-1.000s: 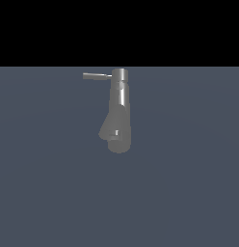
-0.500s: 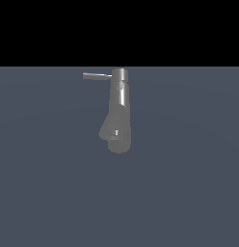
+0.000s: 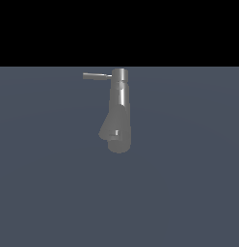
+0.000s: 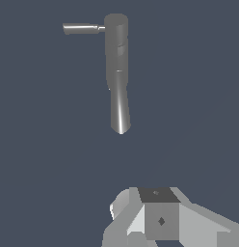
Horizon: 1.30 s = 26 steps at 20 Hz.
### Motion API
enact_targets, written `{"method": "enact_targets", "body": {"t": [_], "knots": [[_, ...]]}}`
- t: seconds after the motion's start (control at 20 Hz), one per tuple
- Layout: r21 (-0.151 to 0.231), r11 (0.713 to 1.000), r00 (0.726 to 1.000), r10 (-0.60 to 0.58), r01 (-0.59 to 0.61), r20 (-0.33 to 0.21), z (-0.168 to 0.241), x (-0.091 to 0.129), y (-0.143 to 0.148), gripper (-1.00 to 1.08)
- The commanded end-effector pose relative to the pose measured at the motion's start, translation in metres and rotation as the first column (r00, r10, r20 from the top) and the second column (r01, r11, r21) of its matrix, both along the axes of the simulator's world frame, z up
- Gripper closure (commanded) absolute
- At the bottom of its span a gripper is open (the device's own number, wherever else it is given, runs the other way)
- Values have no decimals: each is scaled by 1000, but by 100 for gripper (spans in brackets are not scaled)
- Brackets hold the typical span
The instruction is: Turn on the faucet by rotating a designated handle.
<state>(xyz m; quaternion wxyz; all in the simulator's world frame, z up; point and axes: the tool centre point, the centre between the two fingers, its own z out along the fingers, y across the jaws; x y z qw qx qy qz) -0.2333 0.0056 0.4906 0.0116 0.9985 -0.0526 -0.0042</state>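
Note:
The grey shiny faucet stands on the dark blue-grey floor, a tapered column with a short cylindrical cap and a bulging spout end. The handle, a thin straight rod, sticks out from the cap toward the exterior view's left. The faucet also shows in the wrist view, with its handle. The white blocky gripper shows only in the wrist view, partly cut off by the frame edge. It is well apart from the faucet and touches nothing. Its fingertips are not clear enough to tell open from shut. The exterior view does not show the gripper.
A flat dark blue-grey floor spreads around the faucet, with a black background above it. No other objects show.

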Motion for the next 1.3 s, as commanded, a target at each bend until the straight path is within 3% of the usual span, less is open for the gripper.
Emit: {"method": "enact_targets", "body": {"t": [0.0,0.3,0.6,0.9,1.25], "knots": [[8,999,999,-40,40,-2,-1,11,2,108],[31,985,986,-168,169,-11,-8,45,9,108],[48,949,951,-310,311,-26,-20,83,17,108],[54,892,893,-447,449,-45,-36,120,25,108],[50,799,800,-597,600,-65,-60,163,36,108]]}}
